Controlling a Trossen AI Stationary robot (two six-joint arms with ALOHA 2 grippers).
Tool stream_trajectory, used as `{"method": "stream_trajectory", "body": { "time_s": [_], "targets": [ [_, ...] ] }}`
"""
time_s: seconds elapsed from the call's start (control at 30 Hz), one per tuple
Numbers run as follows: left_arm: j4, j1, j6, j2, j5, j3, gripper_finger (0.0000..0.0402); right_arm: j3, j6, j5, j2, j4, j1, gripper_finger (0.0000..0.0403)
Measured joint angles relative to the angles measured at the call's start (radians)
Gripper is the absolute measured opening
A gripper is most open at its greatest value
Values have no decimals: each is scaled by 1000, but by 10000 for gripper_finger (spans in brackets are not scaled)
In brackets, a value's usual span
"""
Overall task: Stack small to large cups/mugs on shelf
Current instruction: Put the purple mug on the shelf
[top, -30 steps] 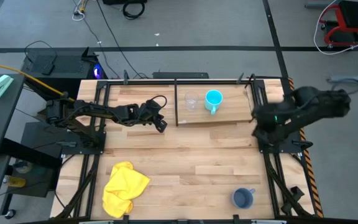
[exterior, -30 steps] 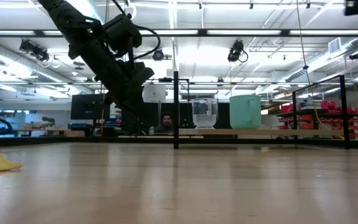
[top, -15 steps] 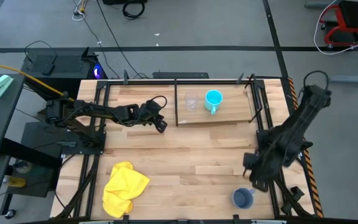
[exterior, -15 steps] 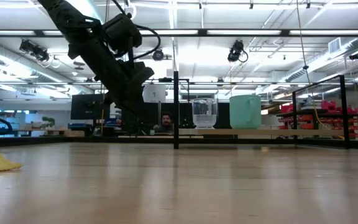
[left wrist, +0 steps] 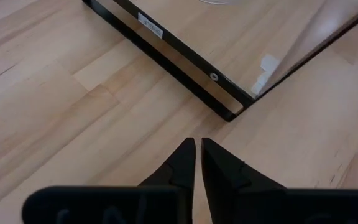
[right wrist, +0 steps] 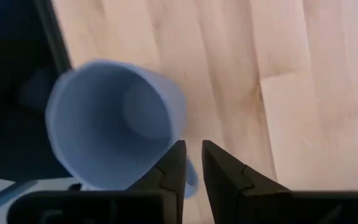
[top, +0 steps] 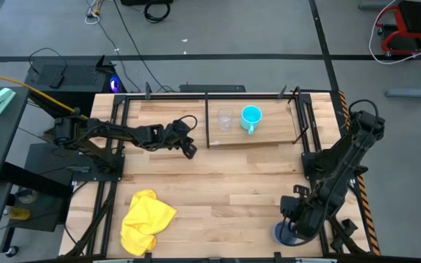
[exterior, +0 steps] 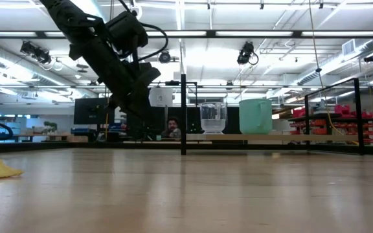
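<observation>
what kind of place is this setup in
Probably a robotics lab or workshop: two arms are mounted at a framed wooden table, cables trail over the grey floor, and the low view shows open ceiling lights and storage racks.

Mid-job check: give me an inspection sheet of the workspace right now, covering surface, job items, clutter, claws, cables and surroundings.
Surface: wood plank table.
Job's things: clear cup and cyan mug upright on the shelf; grey-blue mug at the table's near right corner, off the shelf.
Clutter: yellow cloth near left.
Claws: left claw shut, beside the shelf's corner; right claw nearly shut, above the grey-blue mug, not gripping.
Cables: black cables on the floor behind the table.
Surroundings: a person shows beyond the table.
</observation>
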Motion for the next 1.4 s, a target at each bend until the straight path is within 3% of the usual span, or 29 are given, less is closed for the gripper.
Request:
{"method": "stream_trajectory", "body": {
  "time_s": [0.3,1.17,1.4],
  "targets": [
    [0,-14,0,0,0,0,26,47,-25,51,6,18,2,58],
    [0,-14,-1,0,0,0,33,46,-130,17,179,45,1,70],
    [0,-14,-1,0,0,0,34,45,-114,19,173,39,-9,27]
  ]
}}
